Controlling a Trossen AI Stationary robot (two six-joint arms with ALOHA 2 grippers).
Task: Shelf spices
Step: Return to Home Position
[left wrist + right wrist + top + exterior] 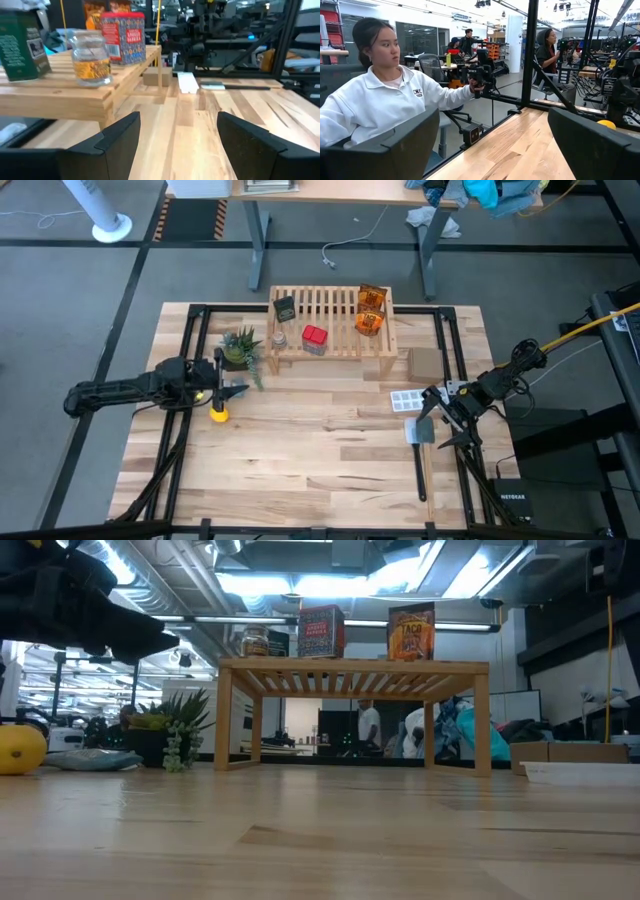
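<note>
Two empty pincers gape over the near worktop [320, 450]: left pincer [178, 116], right pincer [493, 112]. Beyond, the shelf [335, 308] carries the spices [314, 337]: tin [123, 37], box [22, 45] and jar [91, 59] look light and stiff, best gripped across their sides; packets [368, 323] likely crumple.

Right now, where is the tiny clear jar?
In the high view, the tiny clear jar stands on the left end of the shelf, beside the red tin and near the dark grey box.
</note>
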